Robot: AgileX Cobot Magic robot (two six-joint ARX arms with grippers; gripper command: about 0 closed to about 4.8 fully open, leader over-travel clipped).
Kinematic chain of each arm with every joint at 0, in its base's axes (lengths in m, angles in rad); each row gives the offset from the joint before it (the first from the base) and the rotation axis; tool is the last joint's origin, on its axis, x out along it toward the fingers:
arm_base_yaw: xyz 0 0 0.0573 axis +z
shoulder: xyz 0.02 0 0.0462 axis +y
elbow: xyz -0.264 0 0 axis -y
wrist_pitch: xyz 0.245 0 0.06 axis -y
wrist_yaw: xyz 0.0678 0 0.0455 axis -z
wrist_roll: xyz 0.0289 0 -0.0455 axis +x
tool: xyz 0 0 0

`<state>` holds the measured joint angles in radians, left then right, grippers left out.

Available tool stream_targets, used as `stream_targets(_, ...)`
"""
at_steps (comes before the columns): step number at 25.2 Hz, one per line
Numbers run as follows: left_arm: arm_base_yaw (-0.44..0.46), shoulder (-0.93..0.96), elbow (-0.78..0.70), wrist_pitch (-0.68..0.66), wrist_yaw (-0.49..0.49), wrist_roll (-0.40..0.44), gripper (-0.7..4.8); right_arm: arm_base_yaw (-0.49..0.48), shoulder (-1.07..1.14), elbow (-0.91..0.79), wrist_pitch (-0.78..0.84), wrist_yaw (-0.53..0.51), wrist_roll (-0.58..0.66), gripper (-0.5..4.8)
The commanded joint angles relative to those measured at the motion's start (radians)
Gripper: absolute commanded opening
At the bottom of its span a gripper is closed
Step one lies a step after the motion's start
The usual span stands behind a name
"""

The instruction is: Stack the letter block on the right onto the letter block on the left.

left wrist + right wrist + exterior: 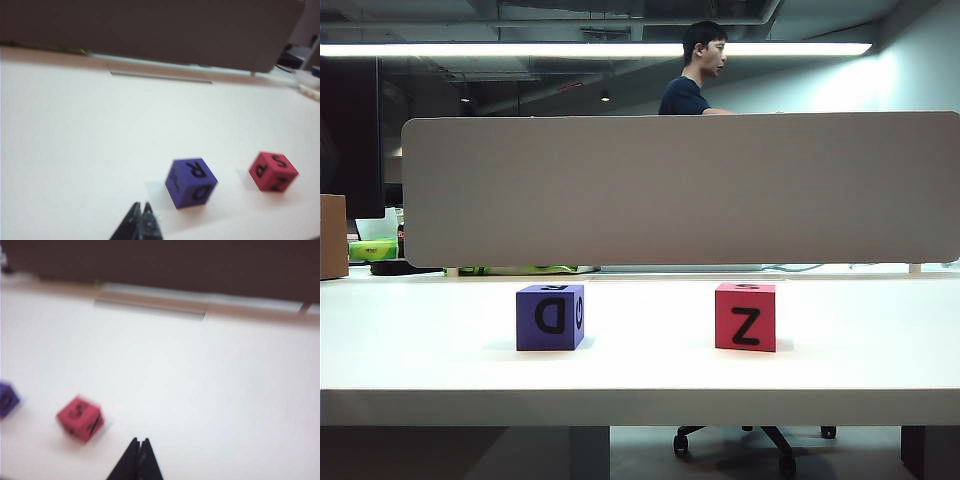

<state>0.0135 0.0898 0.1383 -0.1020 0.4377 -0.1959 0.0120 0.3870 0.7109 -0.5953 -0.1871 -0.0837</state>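
A red letter block marked Z stands on the right of the white table. A purple letter block stands on the left, apart from it. Neither arm shows in the exterior view. The left wrist view has the purple block and the red block lying beyond my left gripper, whose jaws are shut and empty. In the blurred right wrist view my right gripper is shut with nothing in it, the red block off to one side and the purple block at the frame's edge.
A long grey partition runs along the far side of the table. A brown box and green items sit at the far left. A person stands behind the partition.
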Motion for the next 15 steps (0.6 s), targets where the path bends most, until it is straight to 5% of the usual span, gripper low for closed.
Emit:
stream_targets(1,-0.001,0.042,0.005,0.024,0.058,0.005,-0.03,0.004,0.254,0.111,-0.119,-0.131,-0.097,-0.05)
stream_targets(6,-0.001,0.08,0.011,0.093,0.058,0.005,-0.03,0.097,0.587,0.274,-0.172,-0.159,-0.096,0.29)
stream_targets(11,-0.001,0.194,0.021,0.166,0.063,0.005,-0.03,0.278,0.952,0.497,-0.214,-0.145,-0.087,1.63)
stream_targets(15,-0.002,0.341,0.085,0.171,0.106,0.067,-0.03,0.383,1.209,0.661,-0.233,0.002,-0.01,3.07)
